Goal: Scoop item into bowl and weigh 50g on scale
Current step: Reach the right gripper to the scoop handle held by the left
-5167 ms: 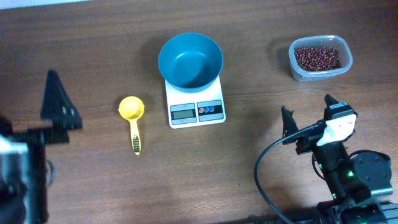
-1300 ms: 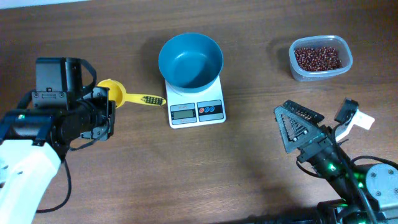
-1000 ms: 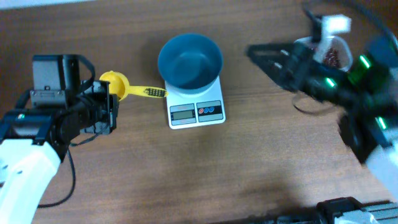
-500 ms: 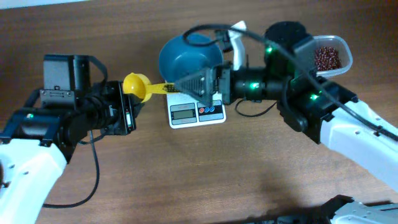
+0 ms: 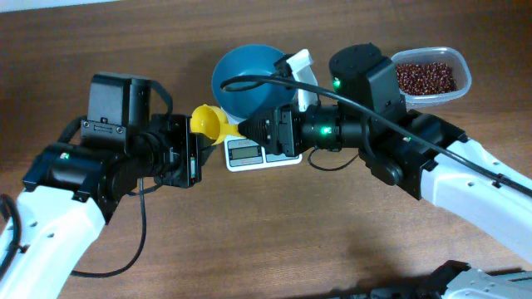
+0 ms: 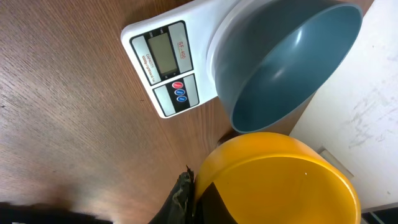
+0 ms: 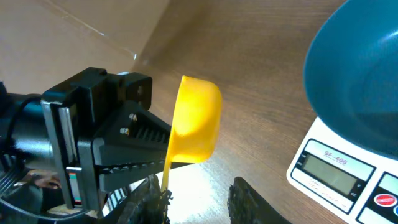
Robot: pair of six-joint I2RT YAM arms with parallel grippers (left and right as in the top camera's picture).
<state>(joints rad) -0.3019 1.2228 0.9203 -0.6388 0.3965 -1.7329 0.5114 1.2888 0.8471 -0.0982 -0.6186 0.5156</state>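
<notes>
The left gripper (image 5: 193, 143) pinches a yellow plastic scoop (image 5: 209, 123) by its cup. The right gripper (image 7: 198, 198) has its fingers spread beside the handle. At 12 o'clock, the round teal-blue plastic bowl (image 5: 243, 76) sits empty on the small white digital scale (image 5: 249, 154). The red-brown beans (image 5: 424, 76) lie in the clear plastic tub (image 5: 462, 80) at 2 o'clock, so all the scooping and weighing is left.

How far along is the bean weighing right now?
Done: the empty teal bowl sits on the white scale. In hand: the left jaws hold the yellow scoop in the air, its handle by the open right jaws. Left: scooping the red-brown beans, still in the clear tub, and weighing.
</notes>
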